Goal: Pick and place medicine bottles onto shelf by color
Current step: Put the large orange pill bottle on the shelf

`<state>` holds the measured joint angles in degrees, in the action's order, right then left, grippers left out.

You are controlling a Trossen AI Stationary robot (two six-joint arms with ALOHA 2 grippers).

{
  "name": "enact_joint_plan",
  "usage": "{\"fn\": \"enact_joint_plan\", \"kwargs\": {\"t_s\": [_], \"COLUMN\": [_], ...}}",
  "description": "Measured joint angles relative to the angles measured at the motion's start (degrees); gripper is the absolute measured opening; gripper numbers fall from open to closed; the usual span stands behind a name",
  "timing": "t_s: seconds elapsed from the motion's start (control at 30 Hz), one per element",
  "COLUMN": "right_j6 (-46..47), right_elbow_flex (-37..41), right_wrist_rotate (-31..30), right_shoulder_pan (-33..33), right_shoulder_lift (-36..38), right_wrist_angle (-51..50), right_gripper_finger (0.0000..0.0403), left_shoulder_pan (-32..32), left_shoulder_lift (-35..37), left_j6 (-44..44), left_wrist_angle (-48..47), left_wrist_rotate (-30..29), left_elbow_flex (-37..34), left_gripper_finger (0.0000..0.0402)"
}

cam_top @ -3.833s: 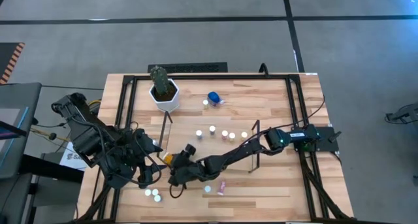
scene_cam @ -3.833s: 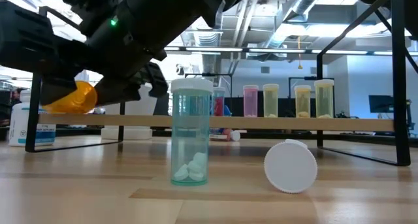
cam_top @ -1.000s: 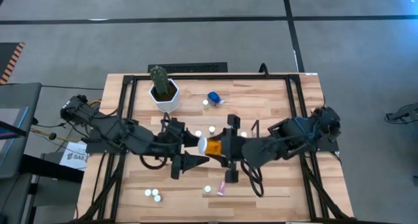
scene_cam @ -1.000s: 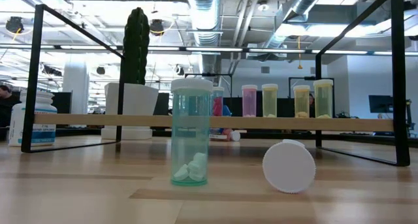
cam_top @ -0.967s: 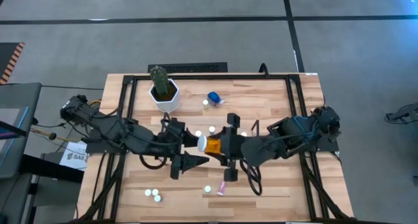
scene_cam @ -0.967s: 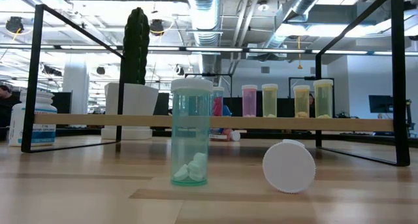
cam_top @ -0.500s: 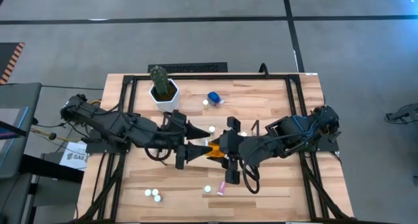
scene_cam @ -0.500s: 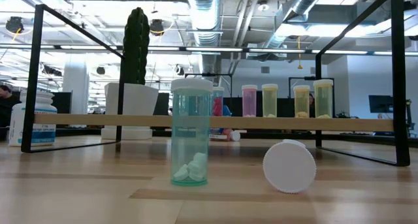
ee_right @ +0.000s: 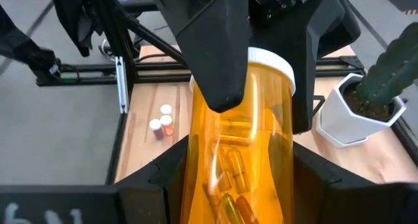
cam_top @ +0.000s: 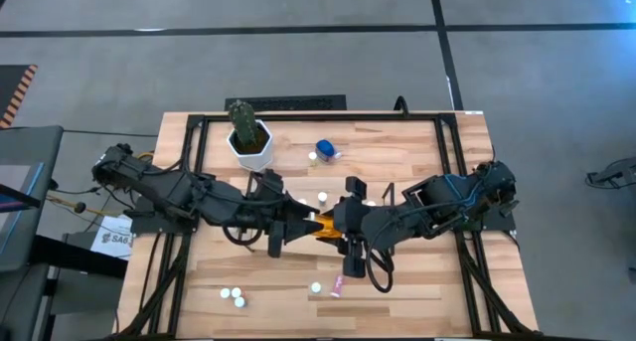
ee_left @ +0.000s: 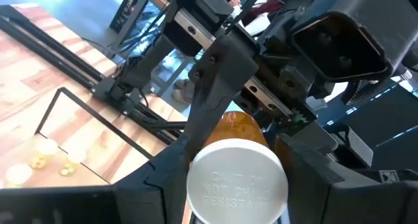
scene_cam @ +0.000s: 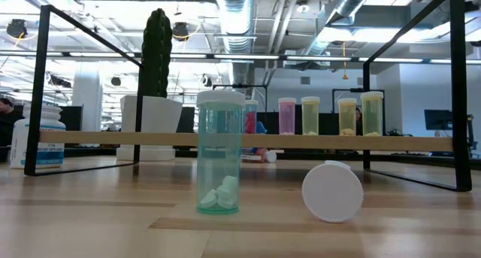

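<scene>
An orange medicine bottle (cam_top: 322,225) with a white cap hangs level over mid-table, between my two grippers. My left gripper (cam_top: 304,223) reaches in from the table's left and is shut on its cap end. My right gripper (cam_top: 336,225) reaches in from the right and is shut on its body. The shelf (scene_cam: 248,140) stands just beyond, with pink and yellowish bottles (scene_cam: 310,115) upright on it. A teal bottle (scene_cam: 220,151) stands on the table near the front edge, and another bottle (scene_cam: 331,191) lies beside it, its white cap end-on to the low view. My left gripper pinches the bottle's white cap (ee_left: 236,182) between its two fingers (ee_right: 222,51), one on each side. The fingers come level from the table's left and lie along the bottle. The bottle is clear of the table. My right gripper pinches the orange body (ee_right: 238,142) between its two fingers (ee_right: 171,178), toward the bottom end. The fingers come from the table's right, slanting a little downward, and lie along the bottle. The bottle lies about level, lifted clear, cap pointing to the left arm.
A white cactus pot (cam_top: 249,140) stands at the far left, a blue-capped bottle (cam_top: 325,149) lies beyond the shelf. Three white-capped bottles (cam_top: 233,296) stand near the front left. The black frame (cam_top: 189,182) rims the table.
My left gripper has moved from the near side toward the right gripper, brought its open fingers around the bottle's cap end, and shut on it. The orange bottle has stayed lifted in the right gripper, which has rolled slightly.
</scene>
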<state>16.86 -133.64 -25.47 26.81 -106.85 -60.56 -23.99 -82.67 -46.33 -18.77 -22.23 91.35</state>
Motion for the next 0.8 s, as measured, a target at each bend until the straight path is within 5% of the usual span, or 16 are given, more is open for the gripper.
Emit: {"fn": "enact_joint_plan", "kwargs": {"t_s": [0.27,0.53,0.8], "right_j6": [-3.6,-3.4,11.1], "right_elbow_flex": [0.0,-1.3,-1.3], "right_wrist_rotate": [0.0,0.3,11.2], "right_shoulder_pan": [0.1,-0.5,-0.5], "right_shoulder_lift": [0.0,0.8,9.1], "right_wrist_angle": [-1.4,-7.5,-16.5], "right_gripper_finger": [0.0223,0.0259,0.026], "left_shoulder_pan": [0.0,0.0,2.6], "left_shoulder_lift": [0.0,0.0,0.1], "left_j6": [-1.5,-1.2,-4.2], "left_wrist_angle": [0.1,0.1,-12.1], "left_wrist_rotate": [0.4,-0.9,-3.7], "left_elbow_flex": [0.0,0.0,0.0], "left_gripper_finger": [0.0206,0.017,0.0198]}}
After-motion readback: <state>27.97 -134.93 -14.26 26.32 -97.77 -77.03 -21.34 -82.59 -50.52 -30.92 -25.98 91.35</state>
